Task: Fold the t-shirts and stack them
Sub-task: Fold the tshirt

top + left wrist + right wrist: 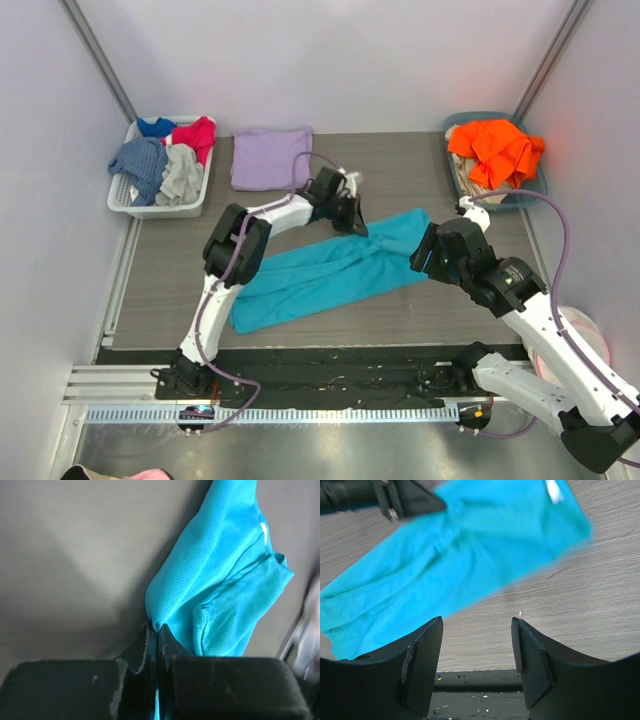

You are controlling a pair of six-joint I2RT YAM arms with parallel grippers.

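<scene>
My left gripper (157, 630) pinches the crumpled teal-turquoise cloth t-shirt (220, 570); I should let go of it next; my right gripper (476, 625) gapes, empty.

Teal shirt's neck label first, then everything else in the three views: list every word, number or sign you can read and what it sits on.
White neck label on the teal t-shirt: too small and blurred to read any print.
Everything else in view: no words, numbers or signs can be read.
</scene>
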